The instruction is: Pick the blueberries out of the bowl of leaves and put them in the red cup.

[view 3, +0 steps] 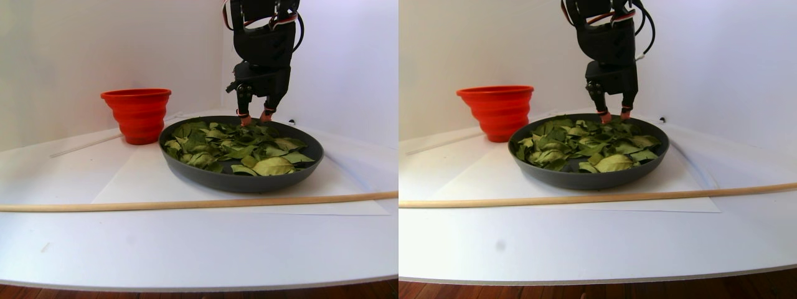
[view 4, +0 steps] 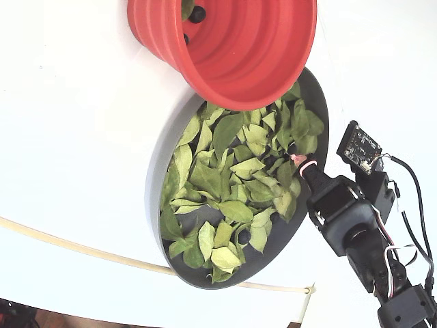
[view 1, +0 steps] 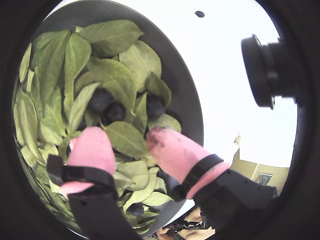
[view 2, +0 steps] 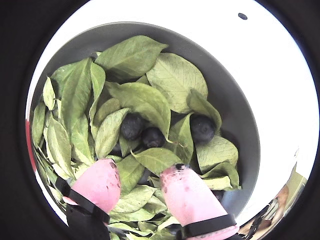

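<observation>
We hover our gripper (view 2: 142, 182) over the bowl (view 2: 235, 115), jaws spread and empty. Three blueberries (view 2: 152, 136) nestle among the leaves (view 2: 135, 97) just ahead. Risk: the pink fingertips (view 2: 102, 182) pinch a leaf, not fruit, for the red cup (view 3: 137, 112).

Blueberries (view 2: 133, 125) half under leaves (view 2: 145, 100)

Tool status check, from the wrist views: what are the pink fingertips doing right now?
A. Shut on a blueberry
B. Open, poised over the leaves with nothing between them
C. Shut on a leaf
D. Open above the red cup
B. In both wrist views the tool is open, its pink fingertips apart over the leaves in the bowl, with three blueberries lying just ahead, ungrasped.
</observation>
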Controlling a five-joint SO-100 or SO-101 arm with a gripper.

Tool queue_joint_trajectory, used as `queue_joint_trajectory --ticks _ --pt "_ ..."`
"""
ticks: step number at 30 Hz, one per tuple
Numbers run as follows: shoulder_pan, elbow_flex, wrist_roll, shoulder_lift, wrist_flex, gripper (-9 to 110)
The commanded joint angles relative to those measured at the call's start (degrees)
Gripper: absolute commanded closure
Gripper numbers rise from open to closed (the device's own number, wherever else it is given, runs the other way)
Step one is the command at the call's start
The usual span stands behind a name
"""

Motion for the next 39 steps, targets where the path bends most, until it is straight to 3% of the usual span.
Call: queue_joint_trajectory --ticks 1,39 --pt "1.49 -4.04 0.97 0.97 -1.41 87" --pt "-0.7 -14.33 0.97 -8.96 -1.58 86"
